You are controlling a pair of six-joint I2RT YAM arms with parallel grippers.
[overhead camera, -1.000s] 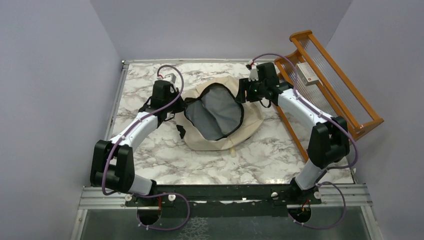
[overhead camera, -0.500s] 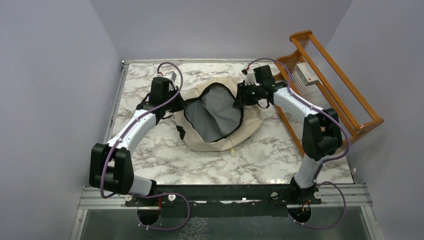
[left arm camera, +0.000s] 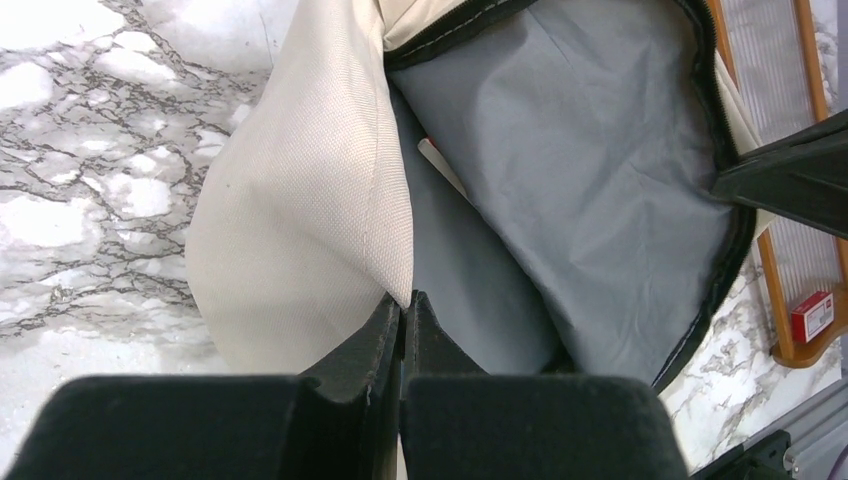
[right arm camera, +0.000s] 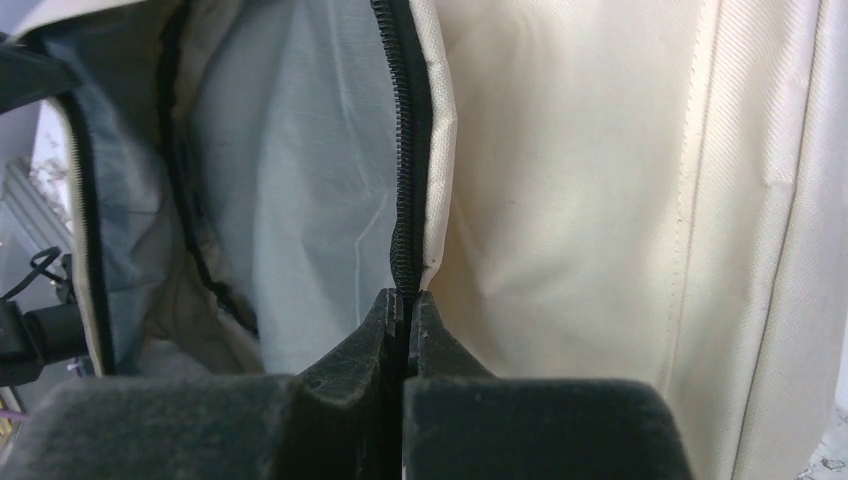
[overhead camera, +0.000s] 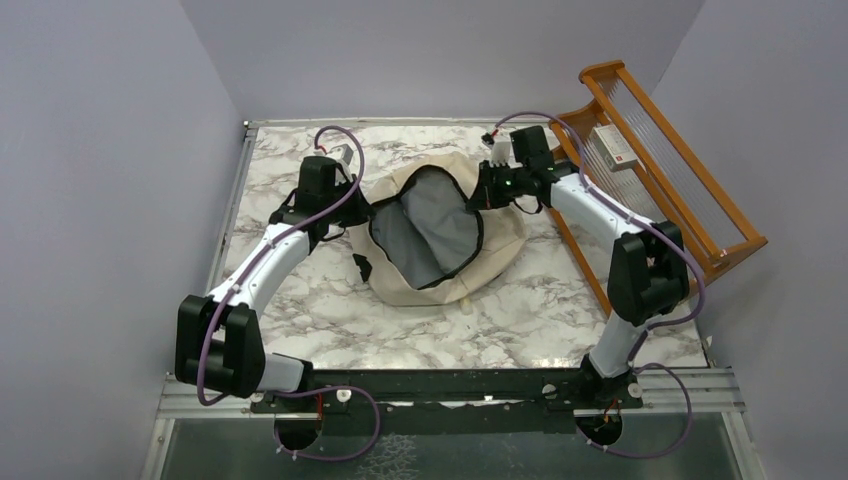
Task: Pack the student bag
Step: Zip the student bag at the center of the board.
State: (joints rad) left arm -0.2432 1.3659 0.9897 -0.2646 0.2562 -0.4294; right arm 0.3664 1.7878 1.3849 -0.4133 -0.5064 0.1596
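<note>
The student bag [overhead camera: 425,288] lies mid-bench [overhead camera: 330,322], left claw [overhead camera: 363,209] at its left rim, right claw [overhead camera: 478,196] at its right rim, rack [overhead camera: 665,175] further right.

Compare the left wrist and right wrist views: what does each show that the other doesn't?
Left wrist only: a close-up of the left gripper shut on the student bag at its beige rim, plus the wooden rack with a red-and-white box. Right wrist only: a close-up of the right gripper shut on the bag's black zipper edge. Both: the bag's open mouth and grey lining.
</note>
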